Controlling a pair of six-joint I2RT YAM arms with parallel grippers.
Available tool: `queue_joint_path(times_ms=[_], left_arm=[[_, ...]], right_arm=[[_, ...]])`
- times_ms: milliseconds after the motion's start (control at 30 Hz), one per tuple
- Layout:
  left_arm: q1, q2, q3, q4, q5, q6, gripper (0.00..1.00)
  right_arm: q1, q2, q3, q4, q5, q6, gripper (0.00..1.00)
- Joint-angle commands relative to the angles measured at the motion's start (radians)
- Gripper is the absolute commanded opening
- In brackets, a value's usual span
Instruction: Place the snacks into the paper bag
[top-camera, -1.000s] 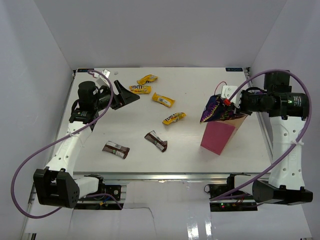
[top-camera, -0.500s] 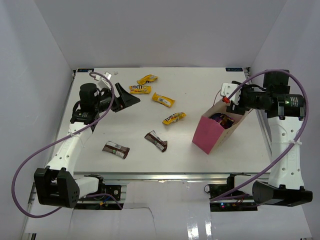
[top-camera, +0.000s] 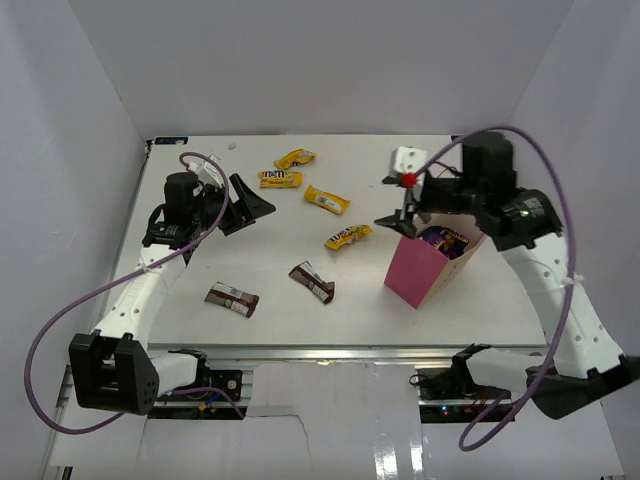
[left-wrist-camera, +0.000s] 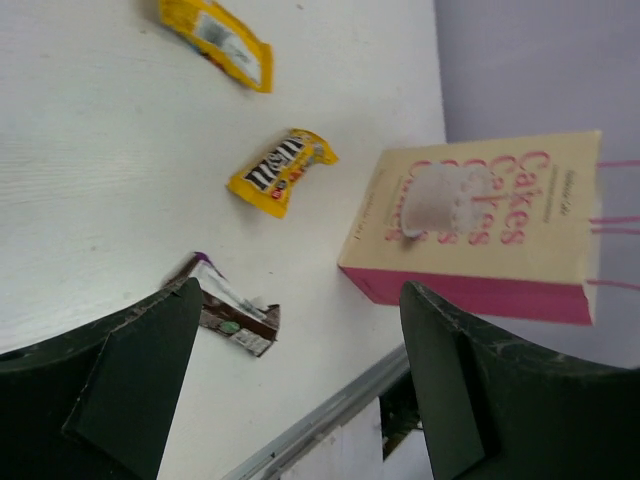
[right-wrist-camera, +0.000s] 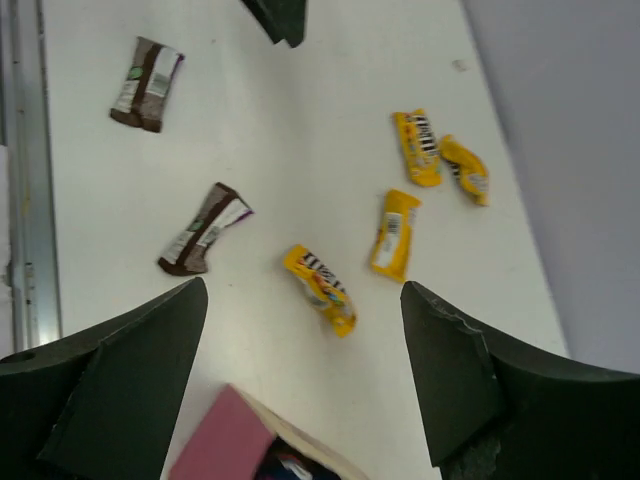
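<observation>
The pink paper bag stands upright at the right, with the dark blue-purple snack inside it. My right gripper hovers open and empty just left of the bag's mouth; its own view shows the bag's corner below the jaws. Several yellow packs lie on the table, the nearest one left of the bag. Two brown bars lie nearer the front. My left gripper is open and empty at the back left, facing the bag.
Three more yellow packs sit toward the back middle. The table's front metal rail runs along the near edge. White walls close in the left, right and back sides.
My right gripper opened and let go of the dark blue-purple snack, which dropped into the paper bag. The right arm then swung left off the bag. The left arm barely shifted.
</observation>
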Motion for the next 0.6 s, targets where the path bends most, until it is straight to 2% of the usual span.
queue_joint_path(times_ms=[0, 67, 100, 133, 167, 233, 367, 467, 567], left_arm=[[0.006, -0.037, -0.011, -0.167, -0.216, 0.029, 0.91], [0.006, -0.085, -0.034, -0.190, -0.274, 0.017, 0.91], [0.006, -0.106, -0.069, -0.206, -0.287, 0.006, 0.91], [0.006, -0.149, -0.093, -0.215, -0.299, -0.011, 0.89], [0.007, -0.172, -0.140, -0.238, -0.333, -0.061, 0.88], [0.006, -0.216, -0.191, -0.268, -0.371, -0.133, 0.84], [0.006, -0.334, -0.294, -0.379, -0.471, -0.377, 0.82], [0.007, -0.373, -0.335, -0.396, -0.489, -0.451, 0.82], [0.006, -0.372, -0.314, -0.463, -0.531, -0.514, 0.83]], right_arm=[[0.188, 0.100, -0.083, 0.145, 0.199, 0.239, 0.84], [0.249, 0.185, -0.057, 0.087, 0.279, 0.137, 0.89], [0.294, 0.282, -0.034, -0.009, 0.306, 0.067, 0.91], [0.303, 0.336, 0.024, -0.060, 0.311, -0.086, 0.92], [0.312, 0.437, 0.055, -0.106, 0.330, -0.156, 0.89], [0.313, 0.527, 0.101, -0.166, 0.371, -0.309, 0.85], [0.316, 0.706, 0.115, -0.121, 0.529, -0.452, 0.82], [0.323, 0.783, 0.092, -0.035, 0.624, -0.515, 0.84], [0.335, 0.864, 0.089, 0.021, 0.679, -0.522, 0.87]])
